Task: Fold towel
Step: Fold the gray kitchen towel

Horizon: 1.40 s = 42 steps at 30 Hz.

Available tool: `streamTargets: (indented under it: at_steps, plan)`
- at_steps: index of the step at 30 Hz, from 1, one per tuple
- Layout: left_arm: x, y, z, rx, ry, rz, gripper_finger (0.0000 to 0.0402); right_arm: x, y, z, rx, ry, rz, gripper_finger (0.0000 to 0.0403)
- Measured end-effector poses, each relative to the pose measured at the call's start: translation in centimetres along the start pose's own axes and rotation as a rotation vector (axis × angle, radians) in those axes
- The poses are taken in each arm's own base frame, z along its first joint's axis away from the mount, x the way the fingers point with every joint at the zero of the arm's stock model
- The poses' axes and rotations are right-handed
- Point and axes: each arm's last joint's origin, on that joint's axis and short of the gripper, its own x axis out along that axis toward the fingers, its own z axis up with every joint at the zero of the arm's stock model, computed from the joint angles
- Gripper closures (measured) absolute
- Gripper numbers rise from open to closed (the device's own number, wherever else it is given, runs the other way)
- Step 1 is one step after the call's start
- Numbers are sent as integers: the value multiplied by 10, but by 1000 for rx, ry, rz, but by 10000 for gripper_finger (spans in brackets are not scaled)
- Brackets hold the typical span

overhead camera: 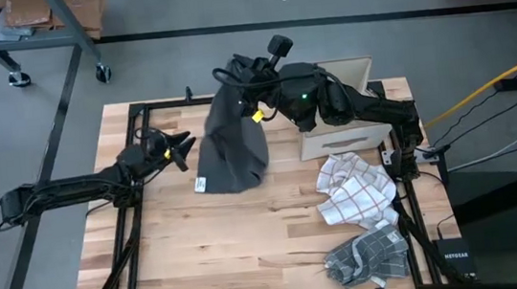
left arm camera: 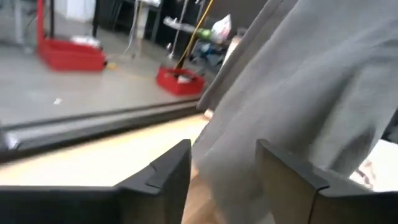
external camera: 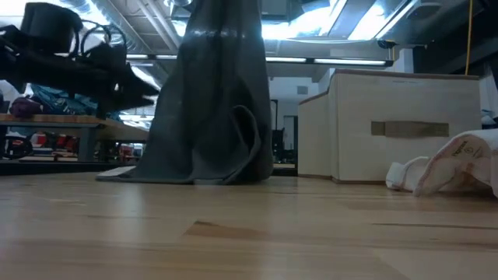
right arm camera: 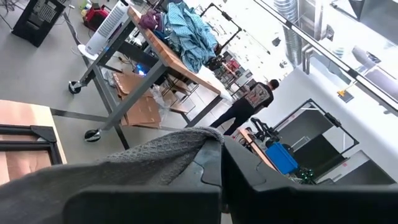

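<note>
We hold the grey towel (overhead camera: 231, 142) up by its top edge with our right gripper (overhead camera: 254, 80), jaws shut on the cloth, so it hangs over the far middle of the table (overhead camera: 249, 242) with its bottom touching the wood. Our left gripper (overhead camera: 180, 150) is just left of the towel, jaws apart, holding nothing. We judge the fold not yet made: the towel must first be laid flat. Two more cloths (overhead camera: 354, 187) lie at the right, near a box (overhead camera: 344, 134)

left pincer (overhead camera: 185, 152) gapes low; right pincer (overhead camera: 250, 86) raised, clamped.
</note>
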Motion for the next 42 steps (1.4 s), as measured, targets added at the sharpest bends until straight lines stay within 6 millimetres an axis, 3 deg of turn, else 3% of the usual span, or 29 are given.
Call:
streamTargets:
  at_steps: [4, 9, 17, 42]
  plan:
    - [1, 5, -13, -26, 133, 34, 210, 0, 0, 0, 1, -1, 0, 396]
    - [-2, 3, -25, -50, 301, -62, 208, 0, 0, 0, 1, 0, 0, 395]
    - [-9, 8, -42, 81, 494, -66, 208, 0, -1, 0, 1, -1, -1, 394]
    - [-11, 10, -45, 116, 530, -55, 208, 0, -5, 5, 59, -41, -29, 394]
